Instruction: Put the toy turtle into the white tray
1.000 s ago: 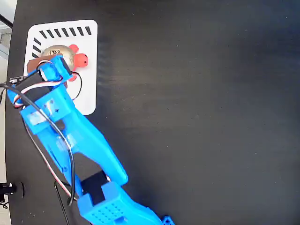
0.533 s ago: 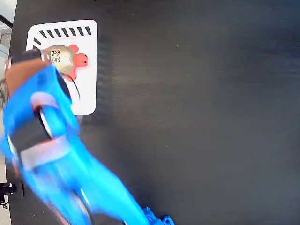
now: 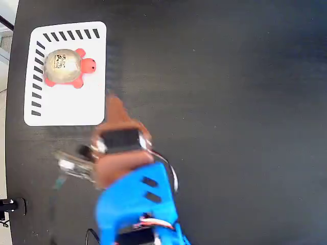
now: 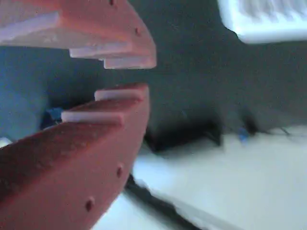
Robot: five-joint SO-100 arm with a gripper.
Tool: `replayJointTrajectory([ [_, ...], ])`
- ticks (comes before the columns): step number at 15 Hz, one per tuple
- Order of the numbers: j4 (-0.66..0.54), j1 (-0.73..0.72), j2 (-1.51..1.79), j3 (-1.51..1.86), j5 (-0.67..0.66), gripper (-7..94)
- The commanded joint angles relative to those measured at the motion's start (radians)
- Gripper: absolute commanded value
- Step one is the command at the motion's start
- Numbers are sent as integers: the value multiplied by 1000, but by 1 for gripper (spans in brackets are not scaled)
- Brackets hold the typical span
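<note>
The arm has swung away toward six o'clock, gripper [image 4: 139,76] empty with jaws slightly parted, leaving the toy turtle [image 3: 66,67] in the white tray [image 3: 92,109]; it looks light, hard-shelled, best pinched across the dome.

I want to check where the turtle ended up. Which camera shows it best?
The fixed view: the small toy turtle with red-pink head and beige-grey shell lies whole and sharp inside the flat white slotted tray. The wrist view shows only a blurred tray corner, no turtle.

We see a black worktop [image 3: 230,102] carrying a white tray [image 3: 66,109] near its upper left corner in the fixed view. The tray lies flat, its slotted edges along the top and left sides.
</note>
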Motion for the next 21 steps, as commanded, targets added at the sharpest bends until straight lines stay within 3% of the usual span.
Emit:
replayJointTrajectory([
  [1,-52,41,242,347,-18,0],
  [6,84,106,586,695,-89,0],
  [12,296,106,769,765,-80,0],
  [21,302,107,799,772,-87,0],
])
